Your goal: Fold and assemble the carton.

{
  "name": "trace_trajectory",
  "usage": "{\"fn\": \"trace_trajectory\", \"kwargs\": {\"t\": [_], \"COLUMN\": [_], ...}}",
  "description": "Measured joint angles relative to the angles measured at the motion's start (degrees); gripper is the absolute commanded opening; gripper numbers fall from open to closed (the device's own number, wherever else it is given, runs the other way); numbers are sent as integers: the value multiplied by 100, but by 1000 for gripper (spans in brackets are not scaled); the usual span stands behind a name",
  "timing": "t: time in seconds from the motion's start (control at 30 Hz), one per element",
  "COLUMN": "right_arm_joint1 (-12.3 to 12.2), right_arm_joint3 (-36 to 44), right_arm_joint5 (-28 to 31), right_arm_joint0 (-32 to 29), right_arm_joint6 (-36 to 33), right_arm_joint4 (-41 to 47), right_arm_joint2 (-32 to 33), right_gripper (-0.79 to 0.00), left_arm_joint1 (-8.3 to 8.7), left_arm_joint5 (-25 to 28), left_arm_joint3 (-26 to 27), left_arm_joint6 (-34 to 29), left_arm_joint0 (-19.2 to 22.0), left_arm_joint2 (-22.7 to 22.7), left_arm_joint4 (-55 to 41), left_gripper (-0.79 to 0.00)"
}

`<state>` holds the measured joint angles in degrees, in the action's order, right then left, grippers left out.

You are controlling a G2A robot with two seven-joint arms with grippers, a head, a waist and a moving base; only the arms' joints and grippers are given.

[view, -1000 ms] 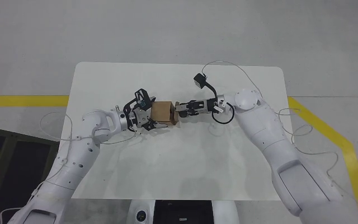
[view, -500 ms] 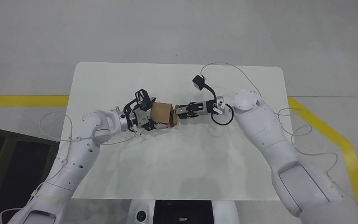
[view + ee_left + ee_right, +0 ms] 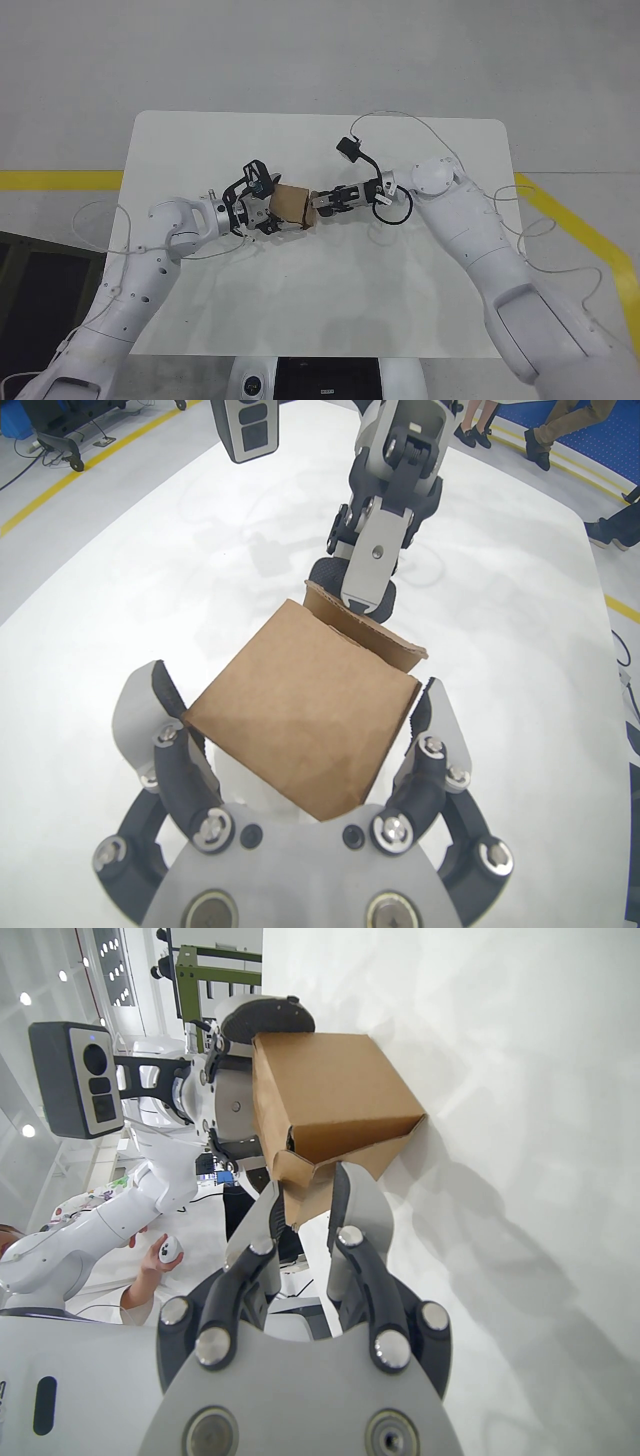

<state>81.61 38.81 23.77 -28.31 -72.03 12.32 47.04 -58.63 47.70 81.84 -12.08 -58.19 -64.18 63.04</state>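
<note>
Broadly, the white table (image 3: pixel 200 140) serves as the reference. The carton (image 3: pixel 290 203) is held up above it just left of its middle, well apart from every edge. As a small box of brown corrugated board, it is judged light, stiff across its panels, weak along the creases and easily slid on the smooth top. It is best held across two opposite walls, with any flap taken near its free edge.

The left gripper (image 3: pixel 295 685) is set on the side facing the table's left edge, its fingers open around two opposite walls. The right gripper (image 3: pixel 310 1188) is set on the side facing the table's right edge, its fingers seemingly nipped on the end flap (image 3: pixel 300 1168), though some gap is seen between the pads.

The carton's open mouth is revealed by the right wrist view. The closed upper panel and the open fingers around it are given by the left wrist view.
</note>
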Motion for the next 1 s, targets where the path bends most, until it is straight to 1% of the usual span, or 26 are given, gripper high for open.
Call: {"fn": "trace_trajectory", "kwargs": {"t": [0.13,0.17,0.2,0.27,0.3,0.33,0.5,0.77,0.9,1.0], "right_arm_joint1": [33,41,49,58,57,52,-6,-172,-293,-415], "right_arm_joint3": [-10,-8,-8,-21,-35,-54,-52,388,642,843], "right_arm_joint5": [-3,1,9,31,45,65,134,140,32,33], "right_arm_joint0": [35,44,53,77,86,92,46,-203,-323,-414], "right_arm_joint6": [30,33,34,27,22,14,14,75,114,198], "right_arm_joint4": [-36,-38,-38,-23,-15,-3,87,316,192,-105], "right_arm_joint2": [-52,-63,-71,-73,-65,-46,94,465,660,831], "right_gripper": [-613,-597,-554,-363,-37,0,0,0,0,0], "left_arm_joint1": [3,4,5,8,10,14,37,98,138,177], "left_arm_joint5": [-7,-7,-5,5,9,15,40,274,399,513], "left_arm_joint3": [12,12,11,-3,-11,-21,-86,-171,-151,-169], "left_arm_joint6": [-8,-9,-9,0,5,9,21,24,-87,-143], "left_arm_joint0": [-11,-14,-16,-24,-28,-33,-72,-145,-147,-149], "left_arm_joint2": [-14,-17,-20,-33,-42,-55,-154,-441,-586,-724], "left_arm_joint4": [-8,-8,-8,-2,1,9,-21,-445,-579,-609], "left_gripper": [0,0,0,0,0,0,0,0,0,0]}}
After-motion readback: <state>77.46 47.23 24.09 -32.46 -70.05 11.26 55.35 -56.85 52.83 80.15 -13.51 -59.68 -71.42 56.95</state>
